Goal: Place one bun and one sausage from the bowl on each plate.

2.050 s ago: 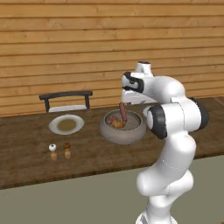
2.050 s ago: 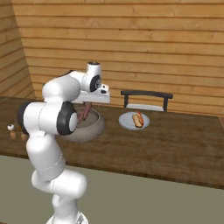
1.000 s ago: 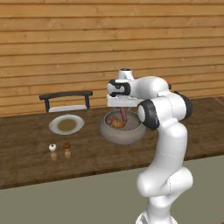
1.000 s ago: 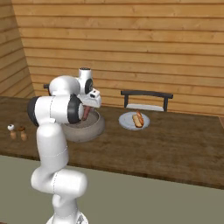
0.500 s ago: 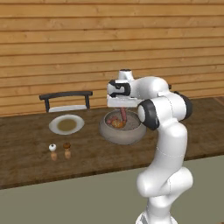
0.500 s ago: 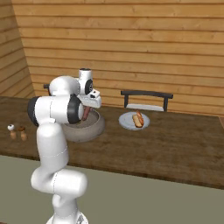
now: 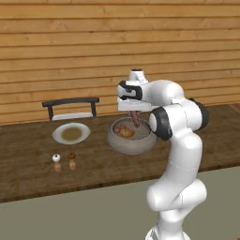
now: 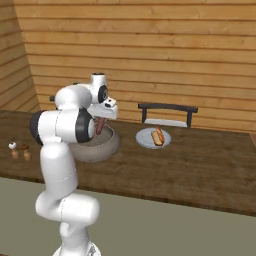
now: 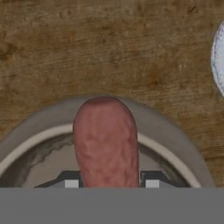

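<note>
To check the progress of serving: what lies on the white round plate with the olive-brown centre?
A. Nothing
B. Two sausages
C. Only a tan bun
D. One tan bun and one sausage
A: in the left base view the white round plate with the olive-brown centre is bare.

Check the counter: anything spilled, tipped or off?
Nothing stands out. The gripper holds a sausage upright over the bowl; one plate has bun and sausage, the other plate sits bare.

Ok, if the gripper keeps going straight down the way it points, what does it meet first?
Probably the inside of the deep grey-brown bowl: the gripper, jaws shut on the reddish-brown sausage, points down into it. The sausage's tip would likely touch first; depth is unclear.
</note>
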